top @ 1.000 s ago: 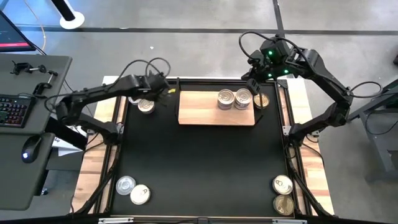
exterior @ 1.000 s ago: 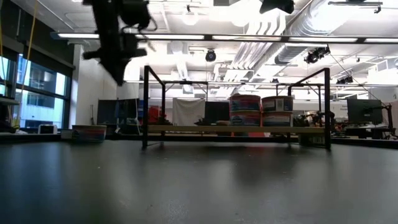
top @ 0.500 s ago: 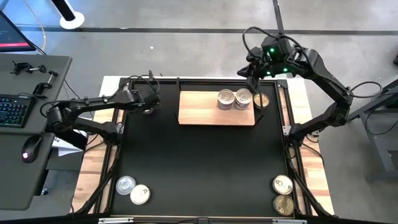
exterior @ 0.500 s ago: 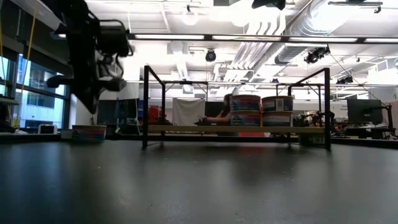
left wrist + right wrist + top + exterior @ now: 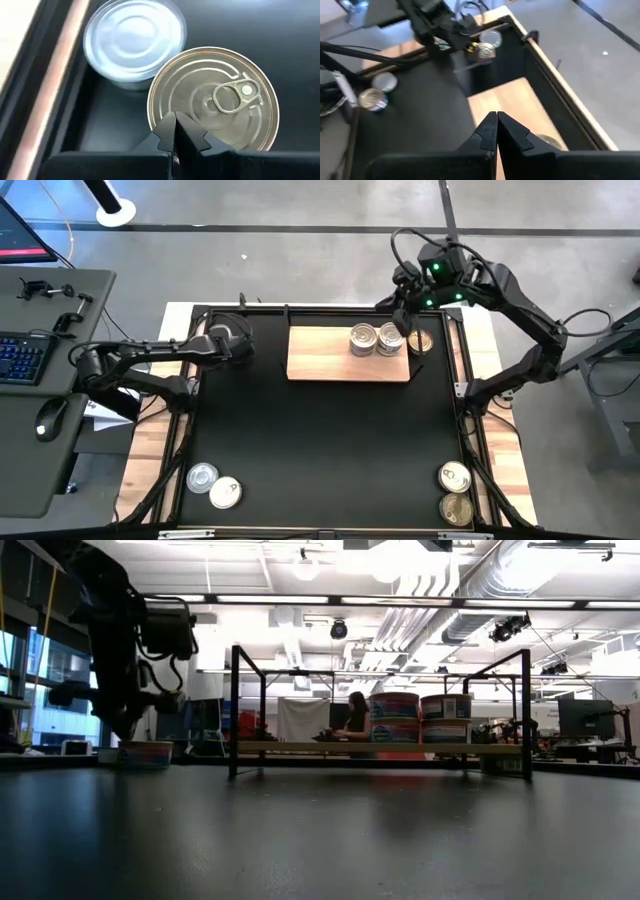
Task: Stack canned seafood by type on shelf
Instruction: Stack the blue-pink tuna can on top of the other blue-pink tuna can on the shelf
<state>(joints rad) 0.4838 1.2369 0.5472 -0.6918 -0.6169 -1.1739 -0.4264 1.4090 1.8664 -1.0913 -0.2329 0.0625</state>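
We see the left gripper [image 5: 175,131] low over the mat's far left corner, fingers pressed together and grasping nothing, its tips just above a gold pull-tab can [image 5: 214,105]; a silver-lidded can [image 5: 134,44] sits touching that one, just beyond. The right gripper [image 5: 497,131] (also clenched, empty) hangs above the shelf [image 5: 320,355], with two stacks of cans [image 5: 377,338] off to its side.

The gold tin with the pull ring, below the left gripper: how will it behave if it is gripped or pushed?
The gold tin looks like stiff metal, so it should not dent easily. It stands low and flat on the black mat, so it will probably slide rather than tip. Its smooth round wall may slip between closing fingers.
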